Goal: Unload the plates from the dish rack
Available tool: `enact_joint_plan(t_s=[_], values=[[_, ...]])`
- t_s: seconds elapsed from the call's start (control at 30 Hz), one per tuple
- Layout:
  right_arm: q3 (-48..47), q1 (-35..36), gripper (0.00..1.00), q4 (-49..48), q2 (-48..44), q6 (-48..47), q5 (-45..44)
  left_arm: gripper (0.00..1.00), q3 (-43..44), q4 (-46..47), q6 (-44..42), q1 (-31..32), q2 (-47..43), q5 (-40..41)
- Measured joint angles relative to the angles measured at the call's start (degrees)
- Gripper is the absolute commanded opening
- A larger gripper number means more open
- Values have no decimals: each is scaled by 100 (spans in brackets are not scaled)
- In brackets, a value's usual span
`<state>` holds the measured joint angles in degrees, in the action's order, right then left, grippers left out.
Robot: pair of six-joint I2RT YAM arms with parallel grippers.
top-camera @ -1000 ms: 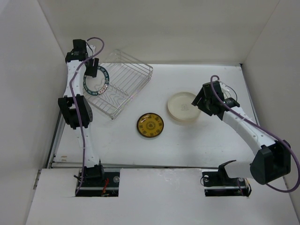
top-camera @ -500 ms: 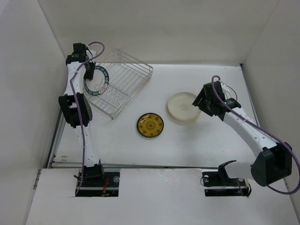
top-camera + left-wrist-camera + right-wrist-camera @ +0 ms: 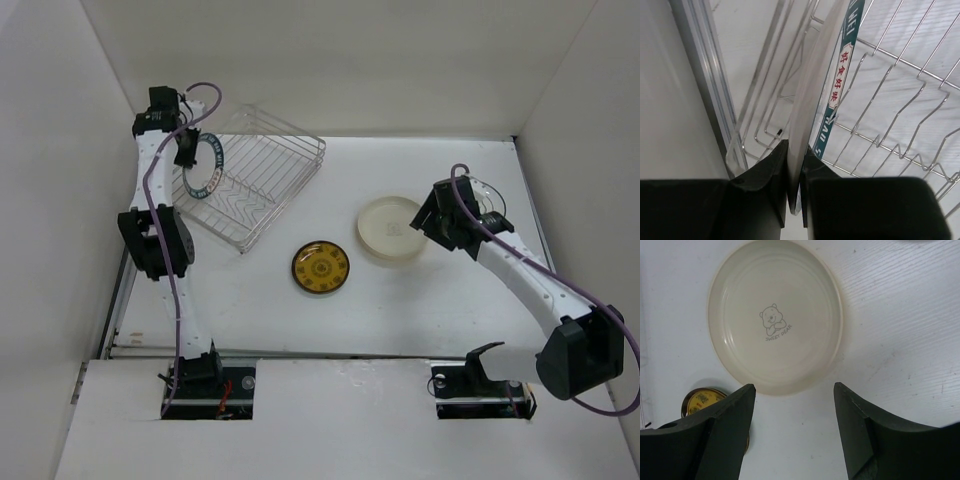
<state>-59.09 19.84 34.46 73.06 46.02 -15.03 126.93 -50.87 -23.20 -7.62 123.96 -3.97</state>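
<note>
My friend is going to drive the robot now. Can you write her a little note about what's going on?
Left claw: shut on the rim of the patterned plate, which stands on edge in the dish rack.
Right claw: open, empty, hovering by the cream plate.
Done: the cream plate and the dark gold-centred plate lie on the table, out of the rack.
Left to do: lift the patterned plate out and set it down.
</note>
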Motion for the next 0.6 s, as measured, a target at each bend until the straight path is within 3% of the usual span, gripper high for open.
enact_joint_plan(t_s=[0.3,0.6], values=[[-44,90,70,-35,-7,-186,114,0,-52,256,446,7,-1174,-413],[-37,181,73,-1189,-557,-715,1390,0,-199,146,1084,509,-1932,-1408]])
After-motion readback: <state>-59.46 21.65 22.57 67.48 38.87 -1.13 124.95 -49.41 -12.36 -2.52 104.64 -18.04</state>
